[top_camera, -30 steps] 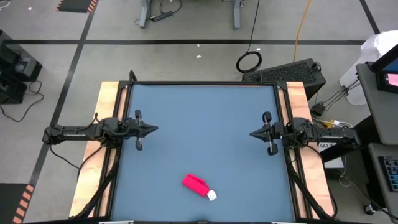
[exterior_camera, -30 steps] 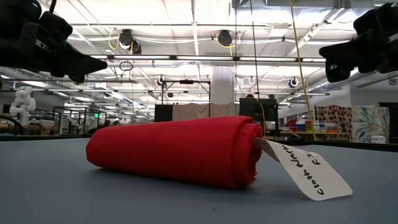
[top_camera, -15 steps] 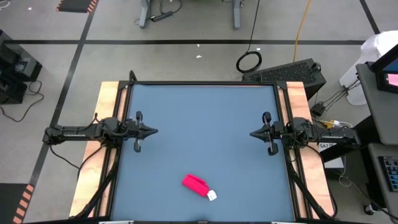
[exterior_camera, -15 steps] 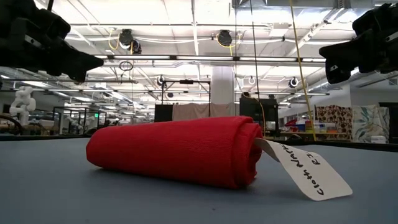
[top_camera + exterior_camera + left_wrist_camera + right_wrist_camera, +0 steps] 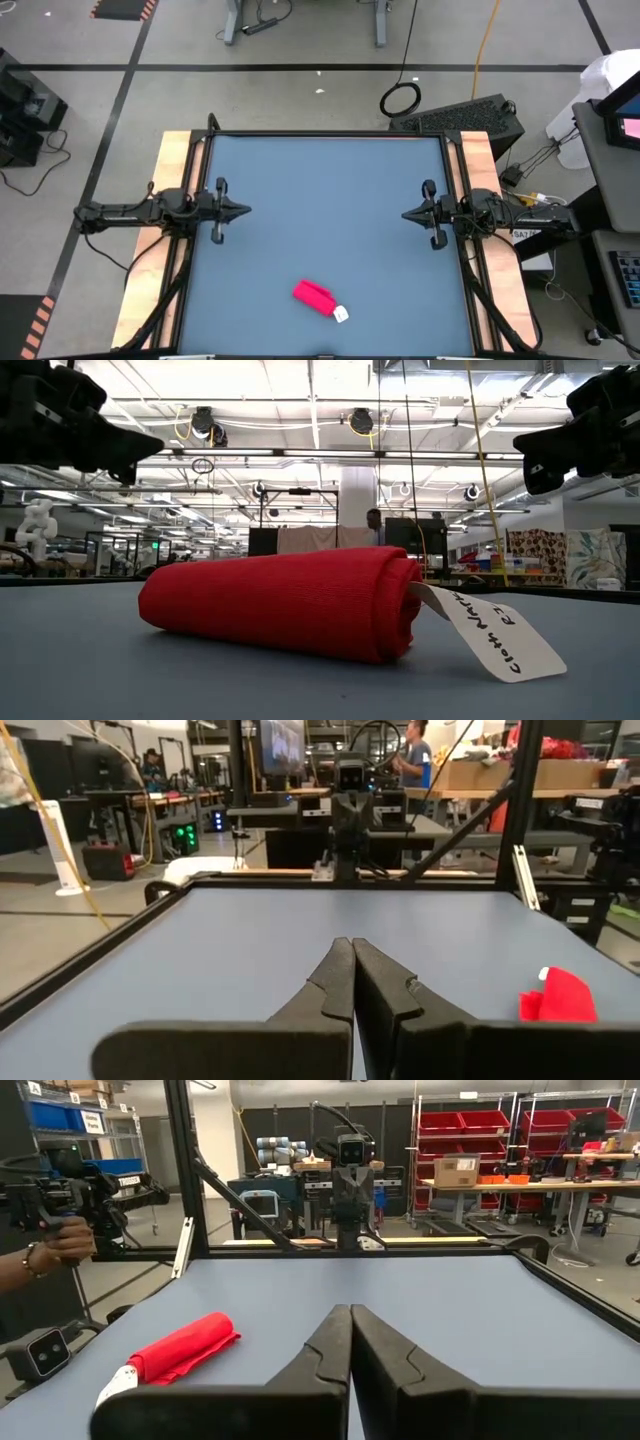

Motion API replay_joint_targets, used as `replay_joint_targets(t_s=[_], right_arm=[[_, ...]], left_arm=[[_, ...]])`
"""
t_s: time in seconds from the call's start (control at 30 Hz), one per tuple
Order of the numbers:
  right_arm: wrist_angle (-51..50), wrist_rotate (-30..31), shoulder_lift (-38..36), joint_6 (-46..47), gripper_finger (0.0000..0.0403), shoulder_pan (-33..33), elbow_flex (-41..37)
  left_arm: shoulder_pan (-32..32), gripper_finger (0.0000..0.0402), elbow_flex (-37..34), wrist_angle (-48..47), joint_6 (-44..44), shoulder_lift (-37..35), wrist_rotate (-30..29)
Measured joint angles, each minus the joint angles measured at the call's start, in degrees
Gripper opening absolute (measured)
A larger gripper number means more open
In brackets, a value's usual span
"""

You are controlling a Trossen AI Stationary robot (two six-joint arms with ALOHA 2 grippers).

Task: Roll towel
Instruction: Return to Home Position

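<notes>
The towel is a bright red-pink roll lying on its side on the blue table near the front edge, also seen as the towel, the towel and the towel. Its white tag lies at one end of the roll. My left gripper is shut at the table's left edge, and my right gripper is shut at the right edge. Both point level toward the table's middle, far from the towel.
The table mat has a black frame and wooden side strips. A person's hand holds a device beyond the table's near side in the right wrist view. A cable coil lies on the floor behind.
My left gripper has drawn back a little toward the table's left edge and settled level. The towel has stayed where it was.
</notes>
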Motion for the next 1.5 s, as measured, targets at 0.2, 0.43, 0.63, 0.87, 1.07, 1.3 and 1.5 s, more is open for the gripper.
replay_joint_targets(t_s=[0.2,0.43,0.63,0.87,1.07,1.3,1.5], right_arm=[[0.0,0.0,0.0,0.0,0.0,0.0,0.0],[0.0,0.0,0.0,0.0,0.0,0.0,0.0],[0.0,0.0,0.0,0.0,0.0,0.0,0.0],[0.0,0.0,0.0,0.0,0.0,0.0,0.0],[0.0,0.0,0.0,0.0,0.0,0.0,0.0],[0.0,0.0,0.0,0.0,0.0,0.0,0.0],[0.0,0.0,0.0,0.0,0.0,0.0,0.0]], left_arm=[[-0.9,0.0002,0.0,0.0,-0.4,0.0,-0.1],[-0.9,0.0002,0.0,0.0,-0.5,1.1,-0.4],[-0.8,0.0002,0.0,0.0,0.3,2.4,-0.8],[-0.8,0.0002,0.0,0.4,0.2,2.5,-2.2],[-0.8,0.0002,0.0,0.9,-0.4,2.4,-5.1],[-0.8,0.0002,0.0,0.8,-2.0,2.4,-4.6],[-0.8,0.0002,0.0,0.8,-2.0,1.6,-4.5]])
